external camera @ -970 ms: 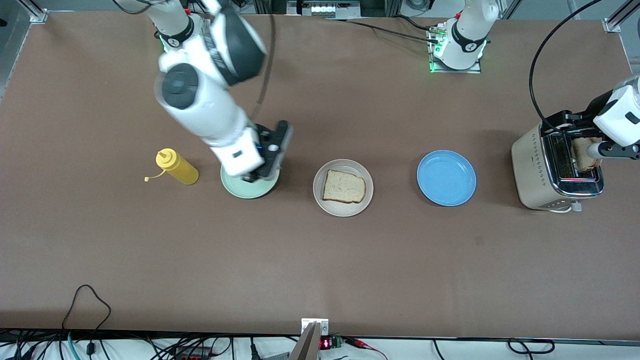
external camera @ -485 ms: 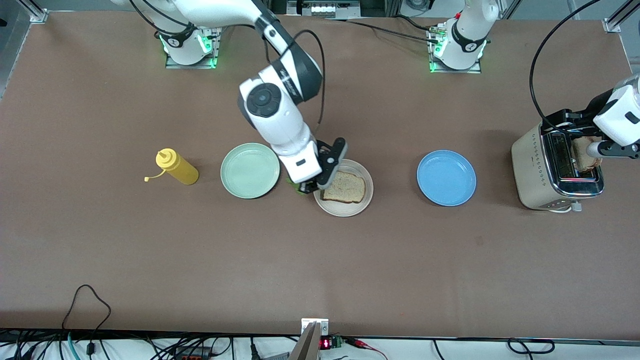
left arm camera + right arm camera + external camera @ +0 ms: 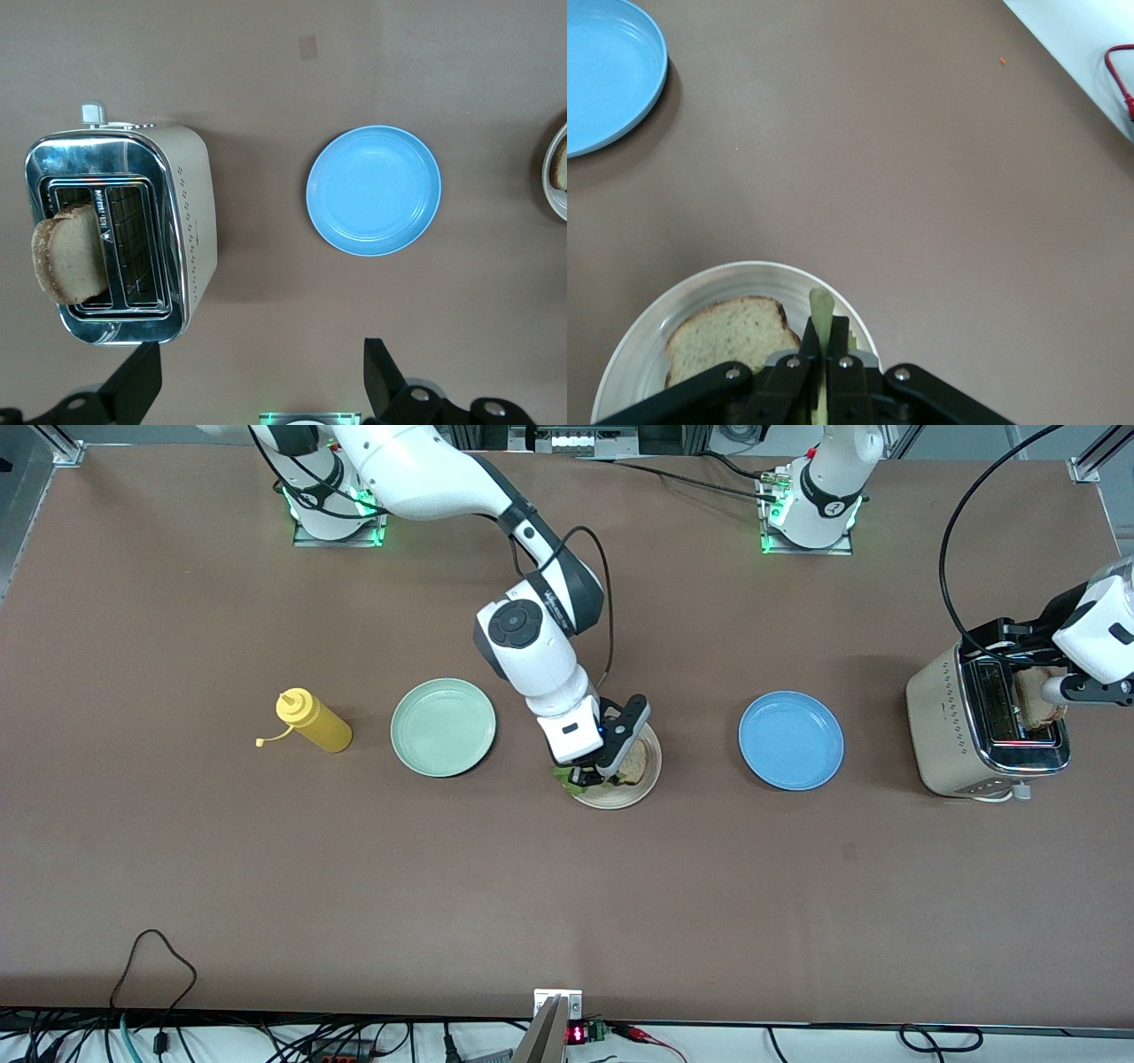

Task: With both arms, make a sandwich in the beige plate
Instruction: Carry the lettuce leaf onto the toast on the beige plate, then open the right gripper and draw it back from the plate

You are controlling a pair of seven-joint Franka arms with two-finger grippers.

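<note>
The right gripper is seen over the beige plate, its fingers pressed together on a green lettuce leaf, a strip of which stands up between them in the right wrist view; in the front view a crinkled green edge of the leaf is shown at the plate's rim on the side toward the right arm's end of the table. A slice of bread is seen lying flat on the beige plate, partly covered in the front view by the gripper; whether the leaf touches the bread cannot be told. The mint green plate is placed beside the beige plate toward the right arm's end, and a yellow squeeze bottle is laid on its side nearer that end still. The blue plate is set beside the beige plate toward the left arm's end, well apart from it; a toaster is stood at that end of the table, and a second bread slice is seen sticking up out of one of its slots. The left gripper is held over the toaster, its fingers spread wide with nothing between them; the left arm is kept waiting there.
</note>
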